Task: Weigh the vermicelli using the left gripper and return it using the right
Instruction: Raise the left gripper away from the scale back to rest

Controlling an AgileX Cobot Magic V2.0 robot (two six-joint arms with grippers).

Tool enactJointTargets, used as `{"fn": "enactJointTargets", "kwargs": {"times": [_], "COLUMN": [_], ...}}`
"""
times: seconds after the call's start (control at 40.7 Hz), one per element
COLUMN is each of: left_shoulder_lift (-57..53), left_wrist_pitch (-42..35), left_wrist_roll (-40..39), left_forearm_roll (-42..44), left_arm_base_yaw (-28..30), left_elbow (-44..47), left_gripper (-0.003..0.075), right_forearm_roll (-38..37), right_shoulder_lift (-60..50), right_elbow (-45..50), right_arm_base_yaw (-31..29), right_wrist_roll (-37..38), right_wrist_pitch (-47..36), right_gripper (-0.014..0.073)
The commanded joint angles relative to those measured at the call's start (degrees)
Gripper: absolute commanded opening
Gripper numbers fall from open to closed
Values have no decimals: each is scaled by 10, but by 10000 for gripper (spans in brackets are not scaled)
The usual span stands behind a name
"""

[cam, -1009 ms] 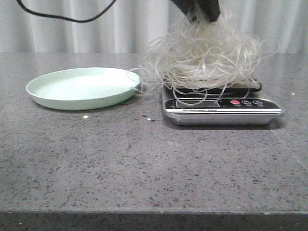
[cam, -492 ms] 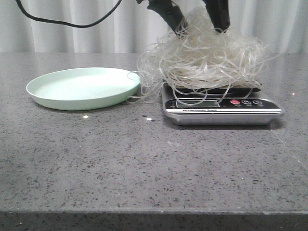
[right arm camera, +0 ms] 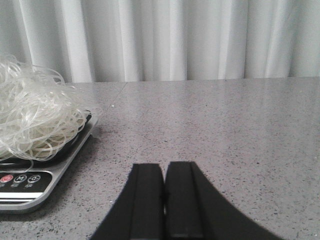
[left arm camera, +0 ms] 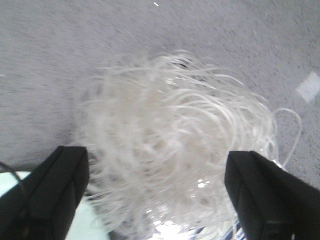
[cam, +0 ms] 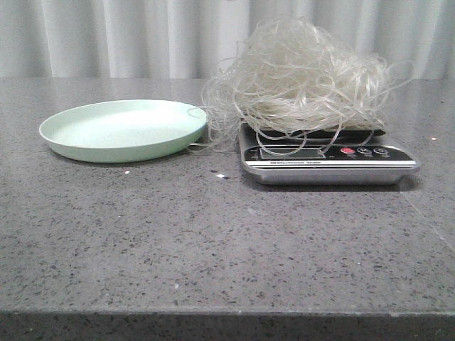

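Nearest the front edge, the grey speckled desk [cam: 213, 241] lay bare apart from a few pale crumbs. Farther back sat the pale green plate [cam: 121, 130], and just beside it the silver scale [cam: 327, 160]. The vermicelli [cam: 302, 82] rested heaped on the scale's platform, with loose strands spilling toward the plate's rim. A white curtain [cam: 142, 35] hung behind the desk. My left end effector [left arm camera: 157, 192] hung above that heap with its fingers [left arm camera: 55, 187] spread wide, gripping nothing. My right end effector [right arm camera: 164, 200] stayed low over the desk to the side of the scale, its fingers pressed together and empty.
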Motion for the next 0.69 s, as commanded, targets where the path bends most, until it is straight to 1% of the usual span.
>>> {"fn": "enactJointTargets", "kwargs": {"times": [0.0, 0.123, 0.221, 0.32, 0.369, 0.443, 0.541, 0.664], "left_shoulder_lift": [-59, -94, -127, -175, -203, -250, -313, -390], "left_wrist_pitch": [-19, -18, -26, -60, -93, -135, -189, -250], "left_wrist_roll": [0, 0, 0, 0, 0, 0, 0, 0], "left_forearm_roll": [-2, 14, 24, 27, 34, 43, 59, 66], "left_arm_base_yaw": [24, 55, 83, 109, 123, 141, 161, 193], "left_elbow": [-18, 4, 44, 108, 148, 214, 300, 408], "left_gripper": [598, 598, 598, 596, 591, 552, 475, 398], "right_forearm_roll": [-8, -8, -8, -8, -8, -7, -7, -7], "right_shoulder_lift": [-8, -8, -8, -8, -8, -8, -8, -8], "right_elbow": [-4, -4, -4, -4, -4, -4, -4, -4], "right_arm_base_yaw": [-2, -2, -2, -2, -2, -2, -2, -2], "right_wrist_roll": [-1, -1, -1, -1, -1, -1, -1, -1], "right_wrist_pitch": [-50, -55, -66, -75, -77, -76, -76, -83], "right_gripper": [150, 150, 150, 150, 150, 150, 150, 150]}}
